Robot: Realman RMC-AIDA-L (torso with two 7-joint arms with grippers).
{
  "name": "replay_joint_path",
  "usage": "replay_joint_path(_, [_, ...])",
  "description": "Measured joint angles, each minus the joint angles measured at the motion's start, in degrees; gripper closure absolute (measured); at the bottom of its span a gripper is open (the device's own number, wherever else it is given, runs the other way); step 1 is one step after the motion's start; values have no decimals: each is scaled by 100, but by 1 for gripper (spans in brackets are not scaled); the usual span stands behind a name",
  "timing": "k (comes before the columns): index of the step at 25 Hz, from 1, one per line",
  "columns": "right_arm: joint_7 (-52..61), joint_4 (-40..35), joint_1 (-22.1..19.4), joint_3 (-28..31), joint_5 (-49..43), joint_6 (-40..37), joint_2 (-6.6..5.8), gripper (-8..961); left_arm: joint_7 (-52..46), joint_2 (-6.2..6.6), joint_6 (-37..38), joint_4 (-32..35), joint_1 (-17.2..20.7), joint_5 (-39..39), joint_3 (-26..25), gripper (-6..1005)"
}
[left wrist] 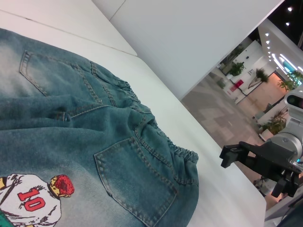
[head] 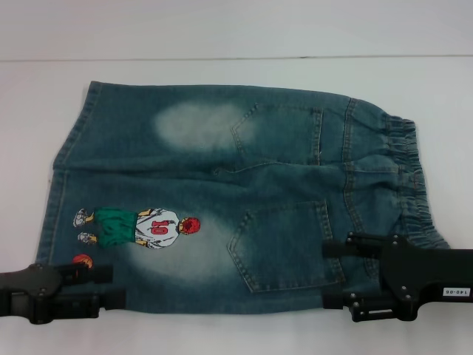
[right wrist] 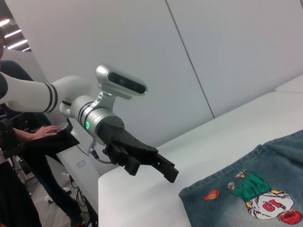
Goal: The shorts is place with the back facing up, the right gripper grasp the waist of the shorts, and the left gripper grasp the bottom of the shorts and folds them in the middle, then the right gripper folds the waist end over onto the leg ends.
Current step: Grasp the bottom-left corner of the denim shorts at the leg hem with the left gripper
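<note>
Both claws stand spread: right gripper (head: pixel 334 275) beside the waist of the shorts (head: pixel 405 177), left gripper (head: pixel 111 287) at the bottom of the shorts (head: pixel 58 200). Closing too shallow could pinch one denim layer, so the fold slips.

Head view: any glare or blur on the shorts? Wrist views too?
Head view: soft even light, no glare; shorts slightly soft, table washed out white. Left wrist view: denim sharp up close, bright hall behind, right end effector darker. Right wrist view: left end effector clear, ceiling strip lights bright.

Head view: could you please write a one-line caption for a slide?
Denim shorts lie flat, back up, on a white table, with the open left hand at the hem and open right hand near the waist.
</note>
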Motion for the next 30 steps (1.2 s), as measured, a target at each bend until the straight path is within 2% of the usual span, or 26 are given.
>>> replay_joint_path(25, [-1,-7,5,14,-1,-3,-5,90,-271,55,6,46,-5,26,-47,123])
replay_joint_path(30, [-79,-6,-6,17,-7,2,-5,94,-1471,235,12,417,-49,105,-77,124])
